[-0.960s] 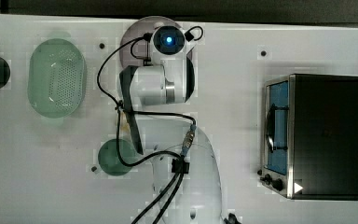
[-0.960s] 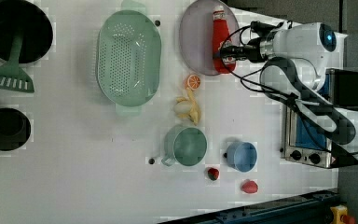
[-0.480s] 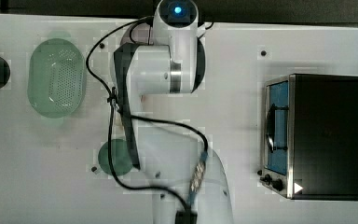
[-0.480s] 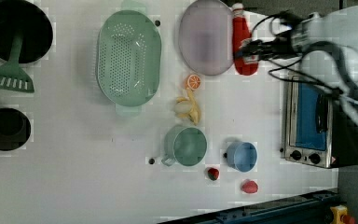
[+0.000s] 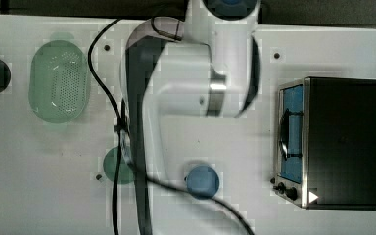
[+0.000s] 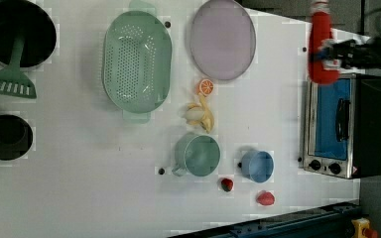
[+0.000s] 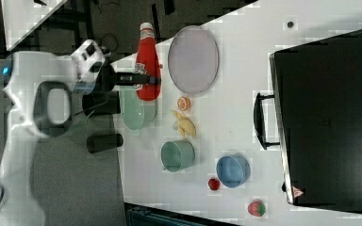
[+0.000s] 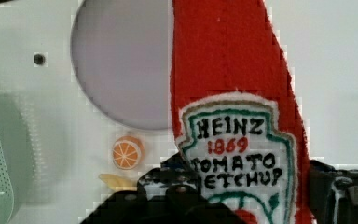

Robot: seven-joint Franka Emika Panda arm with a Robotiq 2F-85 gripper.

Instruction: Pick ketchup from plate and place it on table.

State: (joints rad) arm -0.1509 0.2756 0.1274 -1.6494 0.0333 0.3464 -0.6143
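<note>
The ketchup [image 6: 321,44] is a red plush bottle with a white cap, and the gripper [image 6: 328,54] is shut on its lower body, holding it up in the air. In the left view it hangs to the right of the plate [image 6: 222,39], above the oven's far end. The lilac-grey plate [image 7: 193,59] lies bare on the white table [image 6: 79,188]. In the right view the ketchup [image 7: 147,61] sits left of the plate, with the gripper [image 7: 146,79] across it. In the wrist view the labelled ketchup [image 8: 233,70] fills the space between dark fingers [image 8: 168,191], with the plate [image 8: 121,70] below it.
A green perforated basket [image 6: 136,62] lies beside the plate. An orange slice [image 6: 206,87], banana pieces [image 6: 199,113], a green mug [image 6: 196,154], a blue cup [image 6: 257,166] and two strawberries [image 6: 265,198] sit mid-table. A toaster oven [image 6: 345,126] stands at the left view's right.
The gripper has lifted the ketchup off the plate and carried it higher and toward the left view's right. The plate is now bare.
</note>
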